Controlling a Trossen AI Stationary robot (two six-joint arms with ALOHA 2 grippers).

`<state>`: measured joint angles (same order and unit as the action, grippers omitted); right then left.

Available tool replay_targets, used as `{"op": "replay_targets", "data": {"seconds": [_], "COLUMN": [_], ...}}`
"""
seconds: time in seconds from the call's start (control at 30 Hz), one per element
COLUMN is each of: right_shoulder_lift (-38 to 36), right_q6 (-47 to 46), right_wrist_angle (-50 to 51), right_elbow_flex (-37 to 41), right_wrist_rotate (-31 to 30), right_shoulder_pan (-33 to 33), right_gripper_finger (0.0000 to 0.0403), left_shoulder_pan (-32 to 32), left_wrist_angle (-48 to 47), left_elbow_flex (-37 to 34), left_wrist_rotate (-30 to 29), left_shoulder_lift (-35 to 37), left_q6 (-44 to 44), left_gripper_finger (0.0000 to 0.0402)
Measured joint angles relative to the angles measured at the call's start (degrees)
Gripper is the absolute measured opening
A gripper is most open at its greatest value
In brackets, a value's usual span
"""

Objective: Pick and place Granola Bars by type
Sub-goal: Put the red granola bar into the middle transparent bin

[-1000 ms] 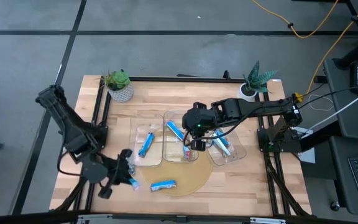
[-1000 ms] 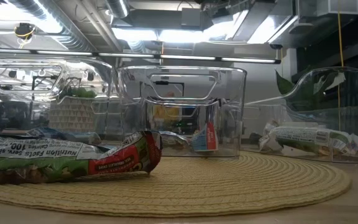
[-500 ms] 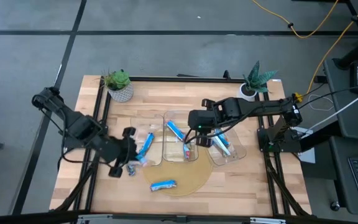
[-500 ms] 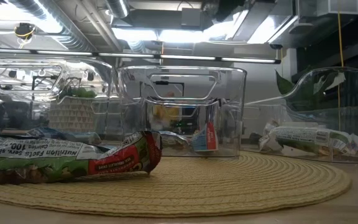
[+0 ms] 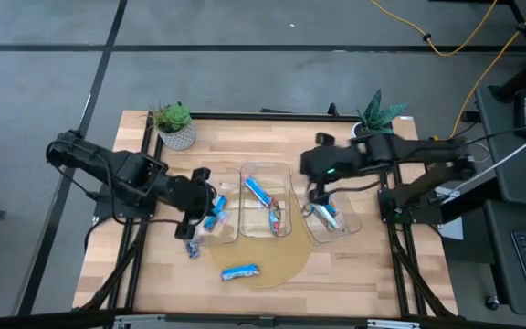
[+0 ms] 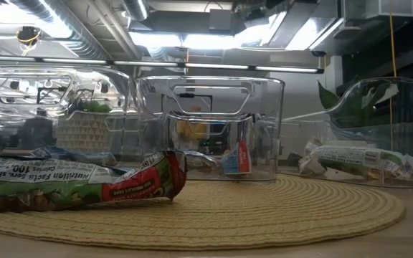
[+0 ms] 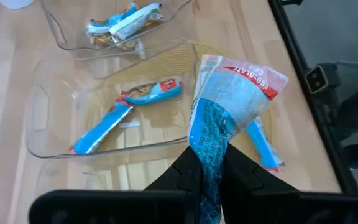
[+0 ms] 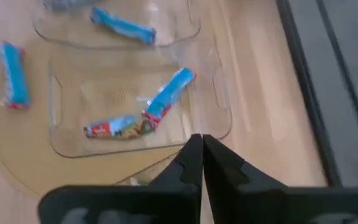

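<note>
While left hand pinches blue bar, wrapper tail hidden between fingers

The left arm reaches in from the worktop's left edge, its left gripper high over the left-centre — jaws clamped on a blue-and-white granola bar that sticks out ahead of them. The right arm stretches in from the right side, its right gripper pointing down, jaws pressed together — nothing between them.
</note>
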<state>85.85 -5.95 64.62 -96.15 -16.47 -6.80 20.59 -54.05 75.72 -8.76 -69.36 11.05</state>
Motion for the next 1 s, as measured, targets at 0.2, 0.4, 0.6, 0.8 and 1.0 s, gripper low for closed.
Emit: {"op": "replay_targets", "data": {"seconds": [0.2, 0.4, 0.6, 0.8, 1.0], "right_shoulder_lift": [-20.34, -36.69, -49.48, -62.56, -77.23], "right_q6": [-0.72, -0.83, 2.31, 3.25, 0.54], "right_wrist_angle": [-21.05, -40.20, -51.10, -52.19, -52.17], "right_elbow_flex": [24.91, 42.15, 52.82, 60.25, 67.71], "right_wrist_rotate": [11.64, 20.65, 21.07, 21.09, 23.38], "right_shoulder_pan": [3.12, 3.38, 3.49, 8.30, 15.34], "right_gripper_finger": [0.0016, 0.0016, 0.0016, 0.0016, 0.0016], "left_shoulder_pan": [-4.49, -10.45, -16.04, -19.42, -20.49], "left_wrist_angle": [0.24, 0.45, 6.71, 12.30, 12.27], "left_elbow_flex": [0.00, 0.00, -0.02, -0.02, 0.00], "left_wrist_rotate": [1.41, 6.88, 12.56, 16.88, 17.39], "left_shoulder_lift": [-0.24, -3.31, -7.45, -9.51, -9.82], "left_q6": [-3.91, -8.71, -13.17, -15.04, -14.48], "left_gripper_finger": [0.0024, 0.0024, 0.0024, 0.0024, 0.0024]}}
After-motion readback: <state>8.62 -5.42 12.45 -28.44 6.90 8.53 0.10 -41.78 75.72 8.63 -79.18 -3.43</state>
